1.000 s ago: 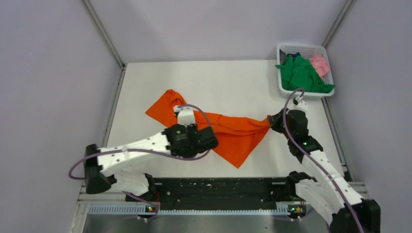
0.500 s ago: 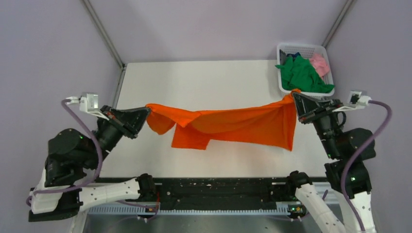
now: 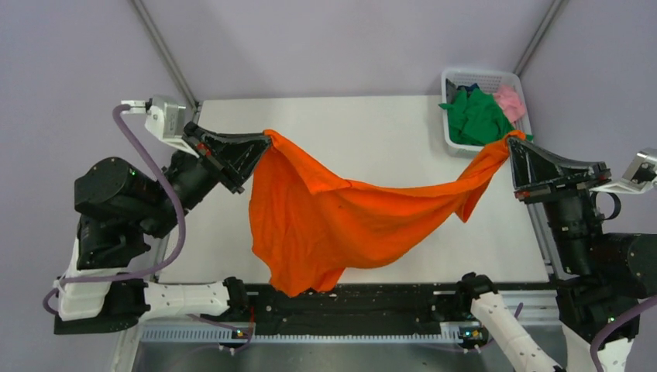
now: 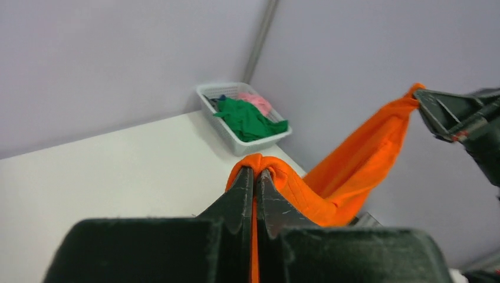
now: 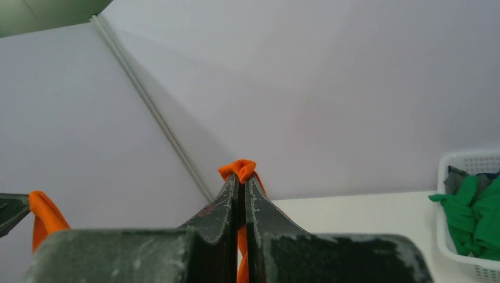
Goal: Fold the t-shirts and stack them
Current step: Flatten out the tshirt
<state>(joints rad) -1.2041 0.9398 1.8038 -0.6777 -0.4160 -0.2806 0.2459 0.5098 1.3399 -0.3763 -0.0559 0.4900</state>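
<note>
The orange t-shirt (image 3: 333,217) hangs in the air between my two grippers, sagging down toward the table's near edge. My left gripper (image 3: 265,137) is shut on one end of it at the upper left; the cloth bulges over its tips in the left wrist view (image 4: 255,171). My right gripper (image 3: 511,141) is shut on the other end at the right, near the basket; orange cloth pokes out of its tips in the right wrist view (image 5: 242,175). The green t-shirt (image 3: 479,118) and the pink t-shirt (image 3: 510,101) lie crumpled in the basket.
A white lattice basket (image 3: 482,76) stands at the table's far right corner; it also shows in the left wrist view (image 4: 215,114). The white table (image 3: 364,132) is walled by grey panels with metal posts. A black rail (image 3: 364,298) runs along the near edge.
Both arms rose and spread apart, lifting the orange t-shirt off the table; it now hangs higher and opens into a wide drape, its lower edge near the front rail.
</note>
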